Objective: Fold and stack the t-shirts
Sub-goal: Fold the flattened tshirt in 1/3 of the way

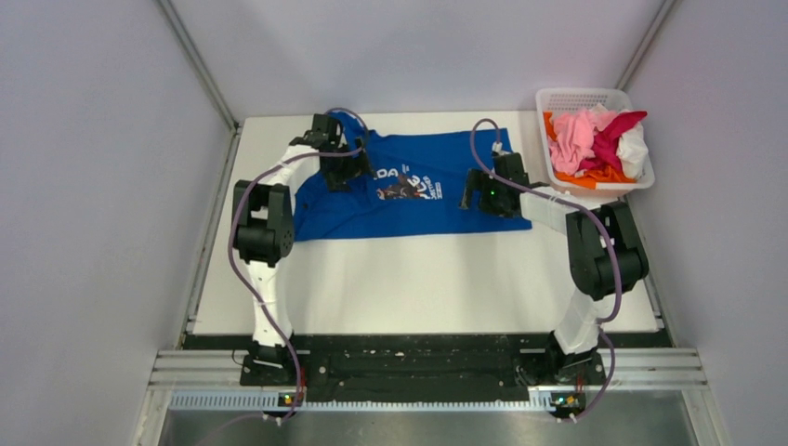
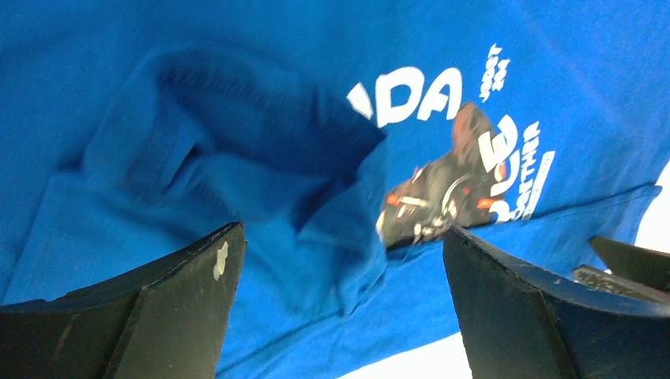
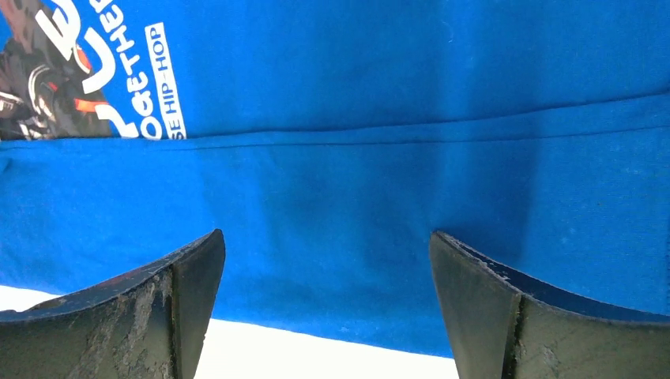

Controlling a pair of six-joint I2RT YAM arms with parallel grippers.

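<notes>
left gripper point(image 1: 339, 178) point(image 2: 340, 253): the jaws stood spread wide, with nothing pinched between them. the blue t-shirt point(image 1: 418, 218) point(image 2: 237, 63) lay directly under and ahead of the fingers point(image 2: 182, 292). whether the tips touched the cloth could not be told. ahead of the gap, slightly toward the left finger, a rumpled flap point(image 2: 261, 158) of the same shirt lay doubled over the body of the garment. ahead and toward the right finger sat the print point(image 1: 404, 183) point(image 2: 450, 181), white lettering around a dark figure. a strip of the white table point(image 1: 418, 279) point(image 2: 411, 363) showed at the near edge, between the fingers.

right gripper point(image 1: 472, 197) point(image 3: 328, 253): the jaws stood equally wide, holding nothing. blue cloth point(image 3: 395, 63) filled the gap and the area ahead of it, lying flat. a straight edge line point(image 3: 395, 130) ran across the cloth ahead of both fingers. the end of the print point(image 3: 47, 79) lay ahead, beyond the left finger. bare table point(image 3: 276, 351) showed just behind the cloth's near edge.

to the right of this gripper, apart from the blue shirt, a white mesh basket point(image 1: 585, 95) stood at the table's far corner. it held crumpled t-shirts: pink point(image 1: 571, 135), magenta point(image 1: 618, 130), white point(image 1: 634, 149) and orange point(image 1: 604, 175).
</notes>
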